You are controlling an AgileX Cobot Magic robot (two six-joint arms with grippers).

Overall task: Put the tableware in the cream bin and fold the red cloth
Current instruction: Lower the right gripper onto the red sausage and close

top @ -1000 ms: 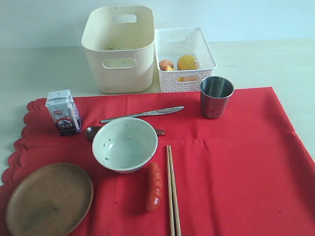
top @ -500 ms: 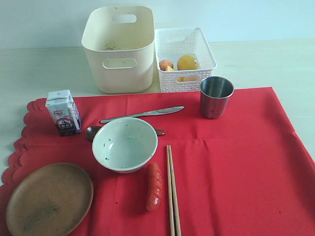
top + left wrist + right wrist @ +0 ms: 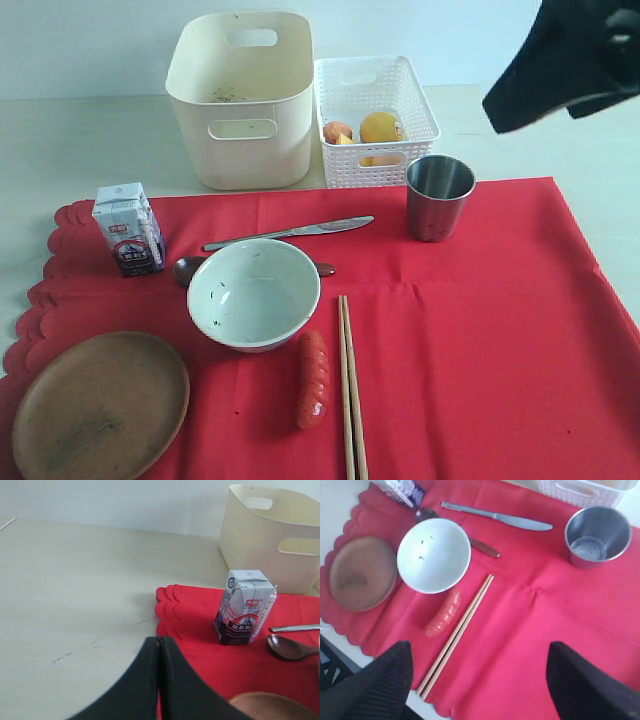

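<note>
Your red cloth (image 3: 450, 330) lies spread flat on the worktop (image 3: 80, 140), plain bright red, with its scalloped edge on the side of the left end effector (image 3: 159, 650). All the tableware sits on it. The pale speckled bowl (image 3: 254, 293) stands upright, and the dark spoon (image 3: 188, 268) is half hidden behind it. The steel knife (image 3: 290, 232) lies just past the spoon. The round wooden plate (image 3: 98, 405) rests at the scalloped corner, and the steel cup (image 3: 439, 196) stands upright. The two chopsticks (image 3: 350, 385) lie side by side, just beside a toy sausage (image 3: 312, 378). The tall cream bin (image 3: 243, 100) stands off the cloth, right beside a white lattice basket (image 3: 375, 110) holding toy fruit.

Your left end effector is closed on nothing, its fingers pressed together. It hangs low where the scalloped edge meets the bare worktop. The milk carton (image 3: 245, 607) stands ahead of it, the bin is farther on, and the plate's rim is close below.

Your right end effector (image 3: 479, 650) is spread wide and holds nothing. It sits high over the cloth, tilted to look down. The chopsticks and sausage lie far below between its fingers, with the bowl and cup beyond them.
</note>
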